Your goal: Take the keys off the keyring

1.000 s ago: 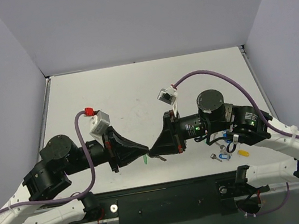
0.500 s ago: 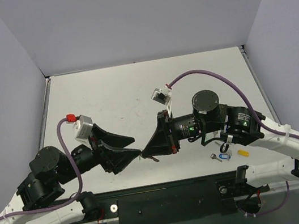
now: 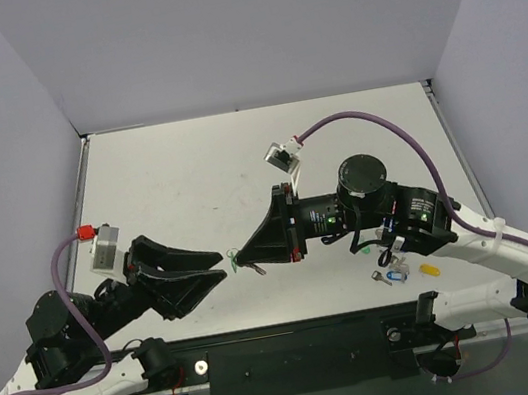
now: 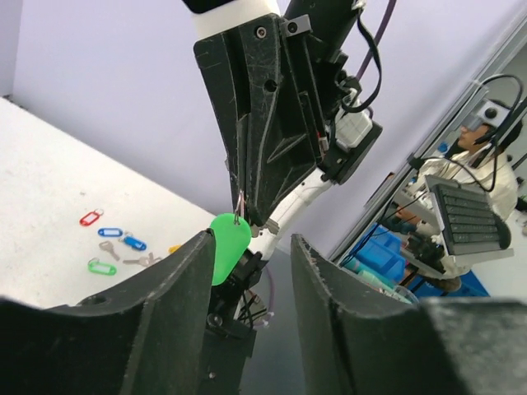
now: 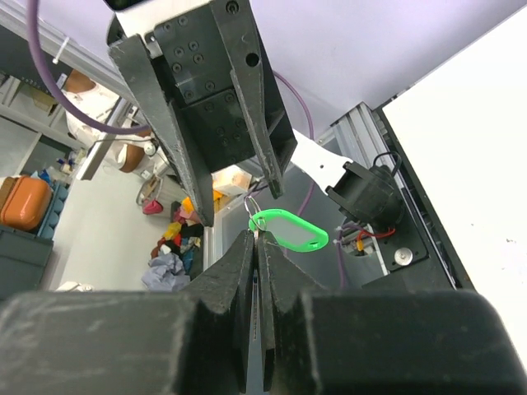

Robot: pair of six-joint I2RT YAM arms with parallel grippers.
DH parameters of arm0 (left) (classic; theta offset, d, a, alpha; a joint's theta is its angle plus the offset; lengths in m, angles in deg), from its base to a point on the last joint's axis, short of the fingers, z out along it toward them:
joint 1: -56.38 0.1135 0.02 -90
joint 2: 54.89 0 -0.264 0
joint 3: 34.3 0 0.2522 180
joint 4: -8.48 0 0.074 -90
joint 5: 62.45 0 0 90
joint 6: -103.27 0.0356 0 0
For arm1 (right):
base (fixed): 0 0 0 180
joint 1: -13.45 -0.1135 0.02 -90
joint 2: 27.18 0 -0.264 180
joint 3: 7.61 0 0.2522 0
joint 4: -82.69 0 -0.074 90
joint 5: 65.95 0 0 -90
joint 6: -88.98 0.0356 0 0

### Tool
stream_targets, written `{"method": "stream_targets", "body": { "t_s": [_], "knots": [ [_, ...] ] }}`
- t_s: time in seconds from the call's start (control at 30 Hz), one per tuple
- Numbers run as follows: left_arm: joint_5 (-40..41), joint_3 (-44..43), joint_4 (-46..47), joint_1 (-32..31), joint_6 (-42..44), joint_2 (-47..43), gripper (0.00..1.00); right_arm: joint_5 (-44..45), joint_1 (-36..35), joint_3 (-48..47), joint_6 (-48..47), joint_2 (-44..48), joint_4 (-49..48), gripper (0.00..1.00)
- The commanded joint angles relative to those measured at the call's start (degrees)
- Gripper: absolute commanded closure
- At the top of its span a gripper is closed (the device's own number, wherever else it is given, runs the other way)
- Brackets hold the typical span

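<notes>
Left claw (image 3: 221, 267) farther left, jaws apart; right claw (image 3: 242, 255) tight on the keyring (image 5: 254, 203) above white table (image 3: 188, 170), lavender walls (image 3: 236, 30) around.

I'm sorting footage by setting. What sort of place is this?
Probably a robotics lab workstation: a white table boxed in by plain panels, with a person at a keyboard and blue storage bins beyond it.

Lit brightly and evenly from above in the top view, with only soft, pale shadows on the worktop (image 3: 169, 173) beneath both arms; sharp there throughout. Dark and blurred up close in the wrist views, across the left hand (image 4: 252, 243) and right hand (image 5: 257, 240). Hazy in the rooms behind; washed almost white on the worktop in the right wrist view.
</notes>
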Motion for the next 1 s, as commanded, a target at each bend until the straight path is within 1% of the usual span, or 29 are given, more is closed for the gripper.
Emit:
{"method": "stream_targets", "body": {
  "t_s": [0.0,0.13,0.47,0.6,0.77,0.87,0.97],
  "knots": [
    [0.9,2.85,11.69,-0.28,-2.62,-2.29,0.51,0.34,-0.24,-1.85,1.75,-0.31,-7.08,1.0],
    [1.52,3.64,12.94,-0.28,-2.8,-2.03,0.56,0.43,-0.86,-1.76,2.81,-0.84,-8.58,1.0],
    [1.96,3.73,14.18,-0.28,-3.33,-2.03,0.63,0.69,-1.74,-1.85,2.81,-1.89,-8.94,1.0],
    [2.31,3.64,13.12,-0.28,-3.07,-2.03,0.67,0.6,-2.0,-2.02,2.72,-2.15,-8.94,1.0],
    [2.4,3.56,12.77,-0.28,-3.15,-1.86,0.7,0.69,-2.18,-2.29,2.63,-2.33,-8.94,1.0],
    [2.48,3.55,12.86,-0.28,-3.16,-1.68,0.78,0.78,-2.26,-2.37,2.54,-2.42,-8.94,1.0],
    [2.31,3.29,12.51,-0.28,-3.16,-1.24,0.81,0.78,-2.44,-2.46,2.46,-2.51,-8.94,1.0]
  ]
}}
